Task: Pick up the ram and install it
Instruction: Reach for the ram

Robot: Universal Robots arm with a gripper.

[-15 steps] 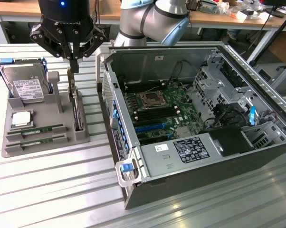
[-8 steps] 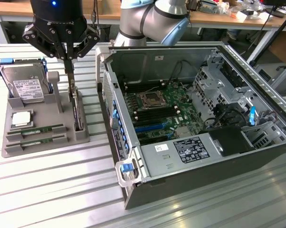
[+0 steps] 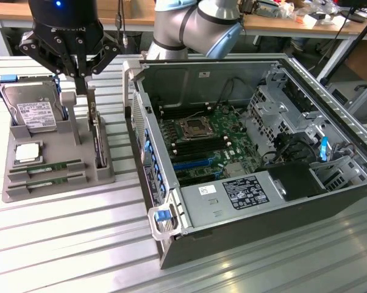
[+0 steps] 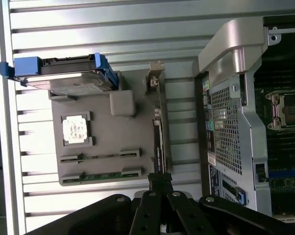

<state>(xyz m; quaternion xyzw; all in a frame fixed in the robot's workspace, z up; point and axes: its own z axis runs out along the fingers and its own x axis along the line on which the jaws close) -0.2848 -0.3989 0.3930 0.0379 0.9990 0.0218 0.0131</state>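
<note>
Two rams stand on edge in the slots of a grey tray (image 3: pixel 58 189): one ram (image 3: pixel 47 166) (image 4: pixel 101 156) and a second ram (image 3: pixel 47 180) (image 4: pixel 104 175) beside it, nearer the tray's edge. My black gripper (image 3: pixel 81 86) (image 4: pixel 160 180) hangs above the tray's back part, shut with nothing between its fingers. It is over the tray's grey post and close to the upright card (image 3: pixel 99 141) (image 4: pixel 159 134), well apart from both rams. The open computer case (image 3: pixel 244 201) lies at the exterior view's right, with its motherboard (image 3: pixel 205 143) exposed.
The tray also holds a silver hard drive (image 3: pixel 34 113) (image 4: pixel 64 81) with blue rails and a square processor (image 3: pixel 26 152) (image 4: pixel 76 129). The case's raised wall (image 3: pixel 141 128) (image 4: pixel 226 98) stands between tray and motherboard. A ribbed metal table (image 3: pixel 67 244) carries everything.
</note>
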